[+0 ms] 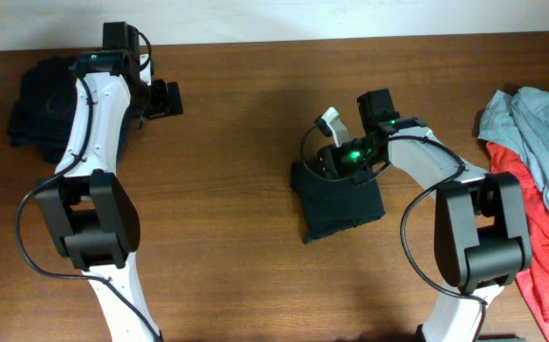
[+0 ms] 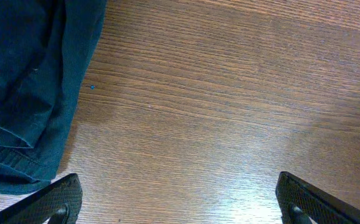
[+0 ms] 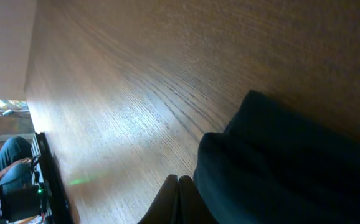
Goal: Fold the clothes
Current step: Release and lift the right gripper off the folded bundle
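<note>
Black shirt [image 1: 343, 204] folded square on the tabletop [image 1: 236, 247], off centre toward 3 o'clock. Soft, light, limp; likely to sag open if lifted by one layer, so best pinched at a corner through all layers. Right tool [image 3: 177, 198] pressed together, tips above the shirt's edge, holding nothing visible. Left tool [image 1: 167, 98] spread wide over bare wood at 10 o'clock. Counted: one black shirt, one navy heap [image 1: 37, 104] at 10 o'clock, one grey-blue garment [image 1: 540, 114] and one red garment [image 1: 545, 266] at 3 o'clock.

a robotics lab, it seems: two cabled robot arms [image 1: 92, 119] mounted at a wooden table [image 1: 246, 275].
</note>
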Robot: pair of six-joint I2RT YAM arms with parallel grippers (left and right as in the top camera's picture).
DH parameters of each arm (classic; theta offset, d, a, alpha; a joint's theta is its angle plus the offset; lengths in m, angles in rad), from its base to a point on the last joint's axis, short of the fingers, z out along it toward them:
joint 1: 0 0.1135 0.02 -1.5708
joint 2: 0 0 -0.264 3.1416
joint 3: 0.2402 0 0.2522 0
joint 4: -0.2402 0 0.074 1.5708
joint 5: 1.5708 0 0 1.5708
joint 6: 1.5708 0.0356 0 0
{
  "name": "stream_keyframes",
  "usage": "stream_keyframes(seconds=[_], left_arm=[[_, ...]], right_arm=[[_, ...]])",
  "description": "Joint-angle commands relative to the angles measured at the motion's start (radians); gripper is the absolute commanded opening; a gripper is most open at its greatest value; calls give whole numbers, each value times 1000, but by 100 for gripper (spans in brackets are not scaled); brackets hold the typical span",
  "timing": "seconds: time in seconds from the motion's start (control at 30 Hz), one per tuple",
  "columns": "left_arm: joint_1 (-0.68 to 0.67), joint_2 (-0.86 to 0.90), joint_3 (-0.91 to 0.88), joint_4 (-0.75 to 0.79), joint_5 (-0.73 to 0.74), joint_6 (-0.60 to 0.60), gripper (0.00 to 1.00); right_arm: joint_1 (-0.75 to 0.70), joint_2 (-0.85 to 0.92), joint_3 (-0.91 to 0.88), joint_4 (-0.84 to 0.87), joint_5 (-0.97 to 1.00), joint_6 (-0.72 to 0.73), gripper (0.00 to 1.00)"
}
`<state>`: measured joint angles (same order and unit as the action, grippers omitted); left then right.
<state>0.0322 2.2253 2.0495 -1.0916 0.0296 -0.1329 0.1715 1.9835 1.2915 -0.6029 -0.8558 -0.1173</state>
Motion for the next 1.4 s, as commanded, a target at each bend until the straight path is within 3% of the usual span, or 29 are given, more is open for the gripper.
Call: stream_keyframes(seconds=[0.0, 0.37, 0.5, 0.8, 1.07, 1.37], left_arm=[[1, -16, 0, -1, 8, -12, 99], [1, -16, 0, -1, 8, -12, 99], [1, -16, 0, -1, 8, -12, 99], [1, -16, 0, -1, 8, -12, 99], [1, -16, 0, -1, 8, -12, 99], [1, -16, 0, -1, 8, -12, 99]], right_arm=[[1, 19, -19, 19, -2, 16, 4], [6, 106, -43, 162, 53, 26, 4], [6, 141, -43, 221, 51, 110, 4], [5, 79, -3, 224, -72, 111, 4], [5, -104, 35, 72, -87, 103, 4], [11, -111, 0, -202, -83, 6, 4]])
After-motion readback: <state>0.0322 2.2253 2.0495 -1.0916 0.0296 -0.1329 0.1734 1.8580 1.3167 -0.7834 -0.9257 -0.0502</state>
